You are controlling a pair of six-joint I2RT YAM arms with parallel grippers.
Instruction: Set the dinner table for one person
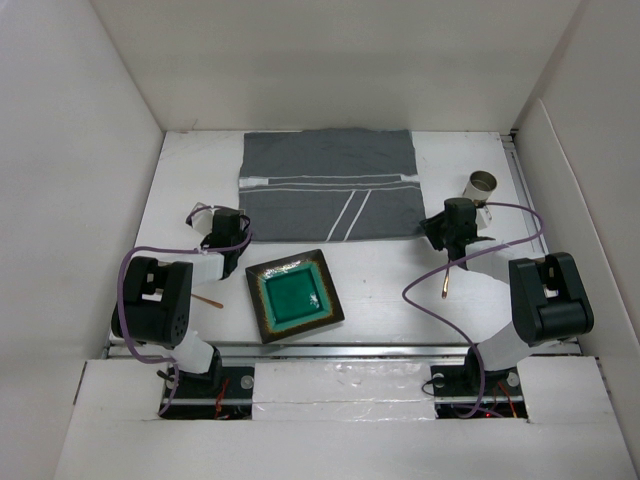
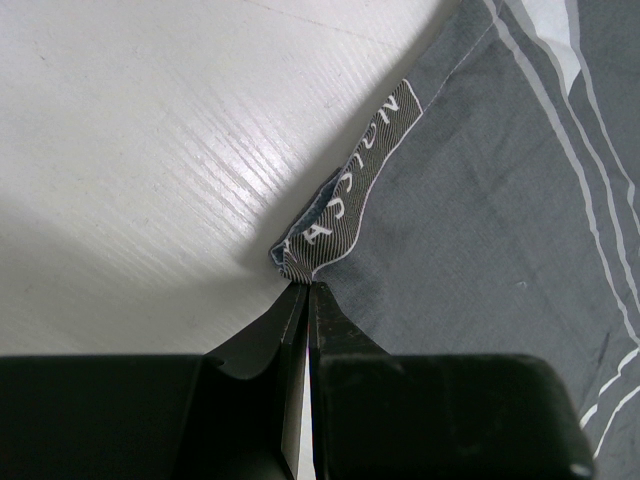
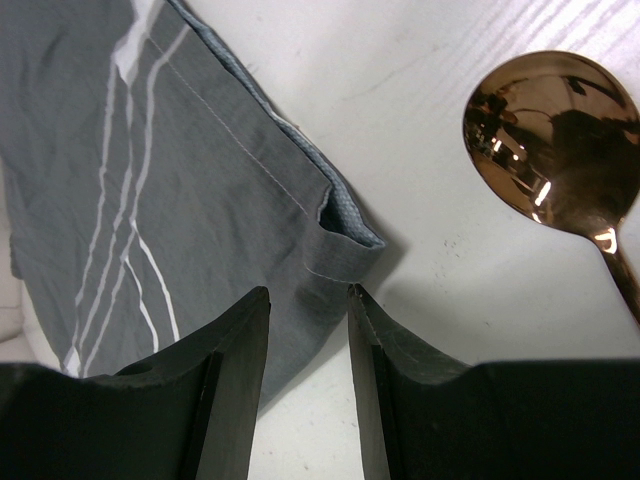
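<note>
My left claw (image 2: 303, 289) clamped on mat (image 2: 480, 250) corner, white table (image 2: 150, 150) at ten o'clock. My right claw (image 3: 307, 294) apart, astride mat's other corner; spoon (image 3: 550, 135) at two o'clock.

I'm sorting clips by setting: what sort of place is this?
Likely a lab test booth, not a home: white panels wall in the table, two robot arms are bolted at its near edge, and a mat, plate and spoon lie on it.
</note>
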